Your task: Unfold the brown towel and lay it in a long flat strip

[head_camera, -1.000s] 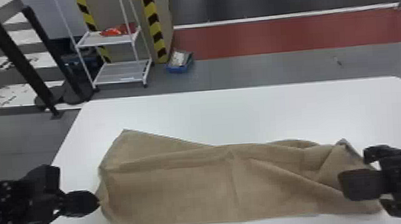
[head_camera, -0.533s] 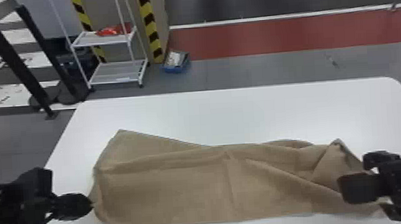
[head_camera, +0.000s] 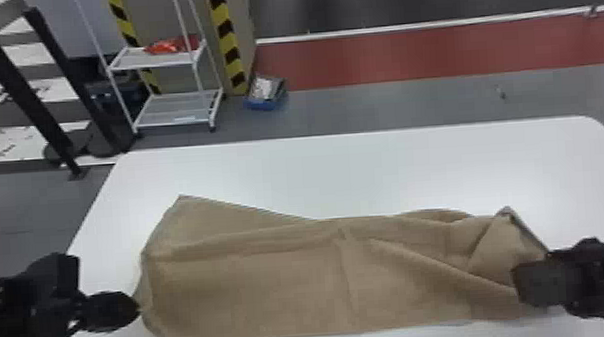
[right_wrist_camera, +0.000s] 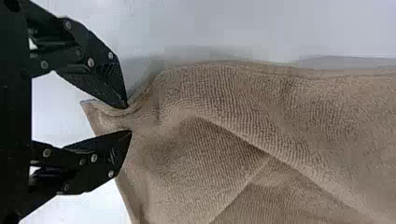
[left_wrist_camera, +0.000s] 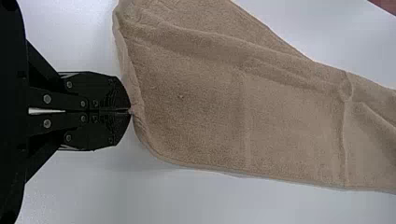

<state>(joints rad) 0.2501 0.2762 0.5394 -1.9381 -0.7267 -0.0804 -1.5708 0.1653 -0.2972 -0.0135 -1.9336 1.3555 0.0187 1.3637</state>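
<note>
Towel, brown [head_camera: 273, 292], one: laid lengthwise from left to right across the near part of a white bench [head_camera: 366, 171]. Near edge roughly straight; far left corner drawn out to a point; a short crease near the middle; right end rumpled, with diagonal folds and a raised flap.

Left gripper [head_camera: 138, 308], black: at the towel's left end, jaws pressed together at the tips on a small pinch of its edge.

Right gripper [head_camera: 525, 279], black: at the towel's right end, jaws spread, a gathered corner of the cloth lying between them.

Beyond the bench, far left: a white shelf rack [head_camera: 177, 108] carrying a red item [head_camera: 171, 46]; to its right, on the floor, a blue box [head_camera: 264, 102]; left of the rack, two black posts [head_camera: 21, 92].
</note>
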